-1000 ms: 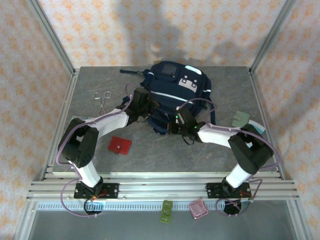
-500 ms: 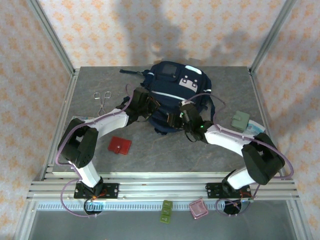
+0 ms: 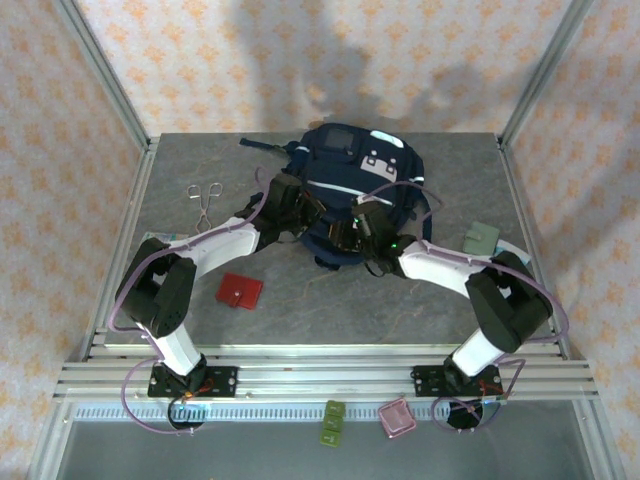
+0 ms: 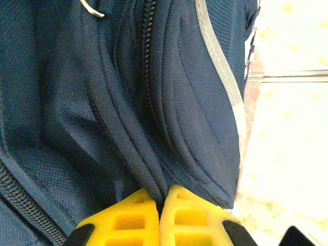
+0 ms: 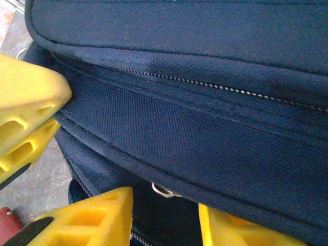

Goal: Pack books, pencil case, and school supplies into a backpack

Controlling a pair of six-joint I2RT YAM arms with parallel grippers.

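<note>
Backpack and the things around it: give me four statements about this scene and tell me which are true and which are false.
1. The left hand is shut, pinching a fold of the backpack. True.
2. The red square item is inside the backpack. False: it lies on the table, nearer than the backpack and to its left.
3. The right hand is at the backpack with its fingers standing apart. True.
4. The scissors-like tool lies to the right of the backpack. False: it lies on the table to the backpack's left.
</note>
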